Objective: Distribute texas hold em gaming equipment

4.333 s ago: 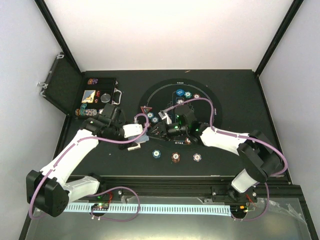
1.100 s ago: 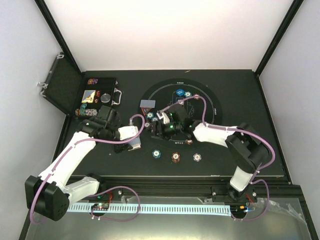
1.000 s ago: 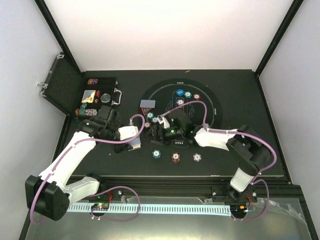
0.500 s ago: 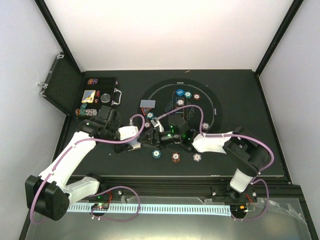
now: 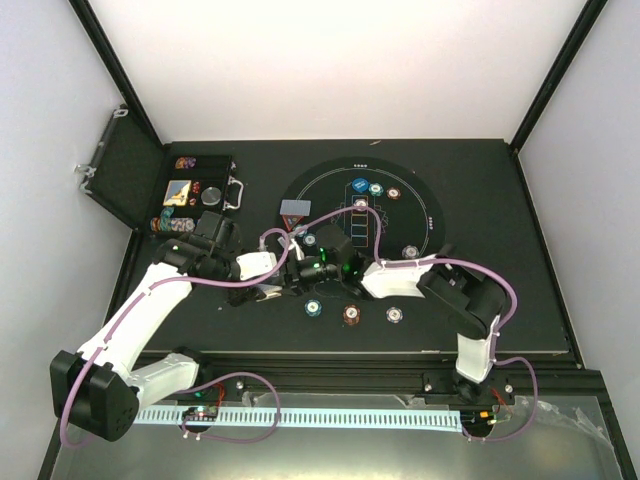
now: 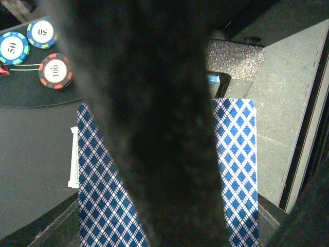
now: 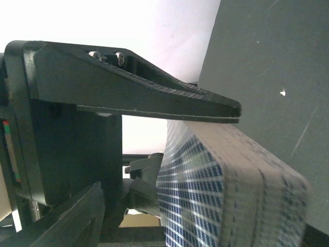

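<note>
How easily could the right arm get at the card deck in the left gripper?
Very likely yes: the right gripper sits right at the deck, open jaws above and below its edge, nothing between. The left gripper clamps the deck but leaves that end free.

Black table [image 5: 500, 300]: round mat [image 5: 415, 215], open case [image 5: 125, 180], many chips [image 5: 351, 315].

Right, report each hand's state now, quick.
Left hand: closed, holding the deck of cards.
Right hand: open, fingers around the same deck, not clamped on it.
</note>
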You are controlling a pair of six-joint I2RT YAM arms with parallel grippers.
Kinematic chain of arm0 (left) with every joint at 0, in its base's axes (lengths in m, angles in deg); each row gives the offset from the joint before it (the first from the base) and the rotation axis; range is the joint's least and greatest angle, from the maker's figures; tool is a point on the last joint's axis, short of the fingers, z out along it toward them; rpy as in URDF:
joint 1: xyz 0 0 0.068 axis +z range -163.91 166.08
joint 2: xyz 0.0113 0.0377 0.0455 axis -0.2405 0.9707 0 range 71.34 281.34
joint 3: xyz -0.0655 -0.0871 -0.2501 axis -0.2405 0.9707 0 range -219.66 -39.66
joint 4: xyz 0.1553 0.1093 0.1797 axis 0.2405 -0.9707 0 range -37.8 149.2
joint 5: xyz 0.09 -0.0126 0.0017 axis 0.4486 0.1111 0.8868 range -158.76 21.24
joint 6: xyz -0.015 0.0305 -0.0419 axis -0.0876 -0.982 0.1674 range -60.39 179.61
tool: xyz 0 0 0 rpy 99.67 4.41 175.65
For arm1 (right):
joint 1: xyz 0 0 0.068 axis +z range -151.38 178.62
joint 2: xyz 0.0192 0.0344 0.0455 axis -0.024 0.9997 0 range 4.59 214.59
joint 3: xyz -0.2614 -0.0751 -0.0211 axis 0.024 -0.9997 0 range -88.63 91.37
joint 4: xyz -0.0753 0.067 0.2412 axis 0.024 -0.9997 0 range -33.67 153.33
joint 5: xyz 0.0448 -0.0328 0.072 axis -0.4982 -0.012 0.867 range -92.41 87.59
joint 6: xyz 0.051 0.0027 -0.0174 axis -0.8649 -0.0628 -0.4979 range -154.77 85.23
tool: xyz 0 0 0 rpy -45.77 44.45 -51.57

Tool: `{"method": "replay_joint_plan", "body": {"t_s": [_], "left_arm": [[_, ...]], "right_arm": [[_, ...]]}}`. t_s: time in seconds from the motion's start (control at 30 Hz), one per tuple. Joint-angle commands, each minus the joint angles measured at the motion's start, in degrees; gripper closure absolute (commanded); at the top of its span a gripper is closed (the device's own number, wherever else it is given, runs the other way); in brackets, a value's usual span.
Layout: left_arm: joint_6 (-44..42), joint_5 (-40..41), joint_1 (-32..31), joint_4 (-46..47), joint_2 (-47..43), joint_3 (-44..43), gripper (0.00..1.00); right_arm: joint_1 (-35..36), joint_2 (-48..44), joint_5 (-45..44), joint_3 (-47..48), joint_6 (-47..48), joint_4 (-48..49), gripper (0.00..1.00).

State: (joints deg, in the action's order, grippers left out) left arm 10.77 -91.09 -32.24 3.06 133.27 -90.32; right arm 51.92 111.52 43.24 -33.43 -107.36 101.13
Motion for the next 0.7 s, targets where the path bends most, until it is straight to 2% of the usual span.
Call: {"method": "replay_joint_plan", "body": {"t_s": [0.0, 0.2, 0.5, 0.67], "left_arm": [[0.15, -1.47, 0.31, -0.81, -0.78, -2.87, 0.98], [0.15, -1.49, 0.31, -1.05, -1.09, -3.13, 0.98], [0.15, -1.66, 0.31, -1.34, -1.16, -3.51, 0.98], [-0.02, -1.48, 0.31, -1.49, -1.40, -3.55, 0.98]], "right_arm": [[0.55, 2.36, 1.97, 1.80, -1.00, 1.93, 0.32], [0.54, 4.97, 2.43, 2.10, -2.25, 3.59, 0.40], [-0.05, 6.35, 1.85, 2.53, -2.07, 2.52, 0.45], [-2.12, 5.25, 1.26, -0.21, -1.29, 1.68, 0.48]]}}
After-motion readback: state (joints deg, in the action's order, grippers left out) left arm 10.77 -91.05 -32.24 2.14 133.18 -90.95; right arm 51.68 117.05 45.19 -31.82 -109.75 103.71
